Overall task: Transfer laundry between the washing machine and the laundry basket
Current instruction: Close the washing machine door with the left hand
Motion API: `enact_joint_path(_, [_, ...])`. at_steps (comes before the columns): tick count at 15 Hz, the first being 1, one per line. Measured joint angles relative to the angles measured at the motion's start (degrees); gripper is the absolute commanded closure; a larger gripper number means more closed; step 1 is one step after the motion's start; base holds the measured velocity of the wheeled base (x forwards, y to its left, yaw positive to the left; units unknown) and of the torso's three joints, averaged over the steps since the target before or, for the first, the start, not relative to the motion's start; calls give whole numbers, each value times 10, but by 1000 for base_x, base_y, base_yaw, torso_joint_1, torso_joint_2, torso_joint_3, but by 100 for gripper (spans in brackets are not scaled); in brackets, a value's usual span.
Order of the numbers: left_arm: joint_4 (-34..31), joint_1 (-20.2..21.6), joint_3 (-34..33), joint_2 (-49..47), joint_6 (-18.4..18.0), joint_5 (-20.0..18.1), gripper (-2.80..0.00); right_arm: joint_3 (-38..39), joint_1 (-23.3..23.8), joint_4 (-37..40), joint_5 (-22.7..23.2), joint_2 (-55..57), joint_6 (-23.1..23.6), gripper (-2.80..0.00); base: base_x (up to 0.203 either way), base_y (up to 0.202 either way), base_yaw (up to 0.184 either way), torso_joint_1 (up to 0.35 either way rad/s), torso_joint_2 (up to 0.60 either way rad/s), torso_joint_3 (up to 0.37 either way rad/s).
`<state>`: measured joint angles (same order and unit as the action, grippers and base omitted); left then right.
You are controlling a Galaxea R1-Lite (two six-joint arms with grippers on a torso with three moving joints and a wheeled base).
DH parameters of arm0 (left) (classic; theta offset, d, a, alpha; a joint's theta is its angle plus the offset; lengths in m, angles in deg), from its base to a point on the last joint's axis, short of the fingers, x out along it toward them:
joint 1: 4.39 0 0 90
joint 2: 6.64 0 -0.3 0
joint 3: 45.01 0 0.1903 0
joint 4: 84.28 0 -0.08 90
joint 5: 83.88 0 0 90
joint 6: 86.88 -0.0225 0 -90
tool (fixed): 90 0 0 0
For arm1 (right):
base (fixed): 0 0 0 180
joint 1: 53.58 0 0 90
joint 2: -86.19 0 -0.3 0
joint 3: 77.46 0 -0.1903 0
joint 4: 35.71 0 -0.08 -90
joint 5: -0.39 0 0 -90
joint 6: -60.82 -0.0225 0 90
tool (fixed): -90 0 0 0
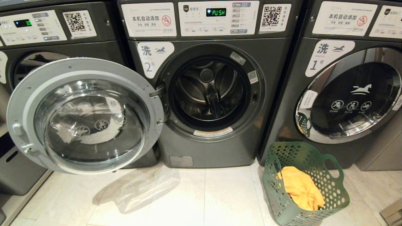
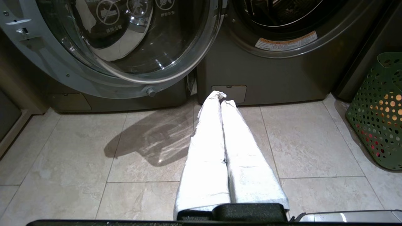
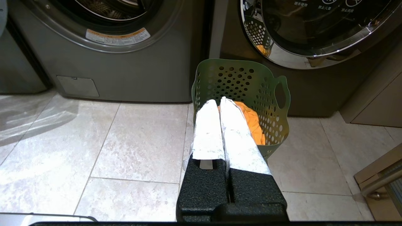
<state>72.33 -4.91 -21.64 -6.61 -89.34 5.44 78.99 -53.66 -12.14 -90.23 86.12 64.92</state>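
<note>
three washers, washing machine (image 1: 216,94) two gaping; one laundry basket (image 1: 314,163), yellow-orange garment (image 1: 301,188) visible; left gripper (image 2: 221,97) and right gripper (image 3: 218,102) pinched closed, empty.

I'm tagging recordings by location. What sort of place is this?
Most likely a shared or coin laundry: a row of numbered front-loaders, the washing machine marked 2 beside its neighbour marked 1, QR code stickers on the panels, and a laundry basket on the tiled floor.
</note>
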Motion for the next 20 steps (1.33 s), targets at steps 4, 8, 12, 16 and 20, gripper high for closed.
enact_joint_path(4, [0, 0, 0, 0, 1, -1, 0, 0, 0, 0, 1, 0, 0, 0, 0, 0, 0, 0, 0, 0])
enact_joint_path(8, [0, 0, 0, 0, 1, 0, 0, 0, 0, 0, 1, 0, 0, 0, 0, 0, 0, 0, 0, 0])
enact_joint_path(12, [0, 0, 0, 0, 1, -1, 0, 0, 0, 0, 3, 0, 4, 0, 0, 0, 0, 0, 0, 0])
enact_joint_path(16, [0, 0, 0, 0, 1, -1, 0, 0, 0, 0, 3, 0, 5, 0, 0, 0, 0, 0, 0, 0])
enact_joint_path(20, [0, 0, 0, 0, 1, 0, 0, 1, 0, 0, 3, 0, 4, 0, 0, 0, 0, 0, 0, 0])
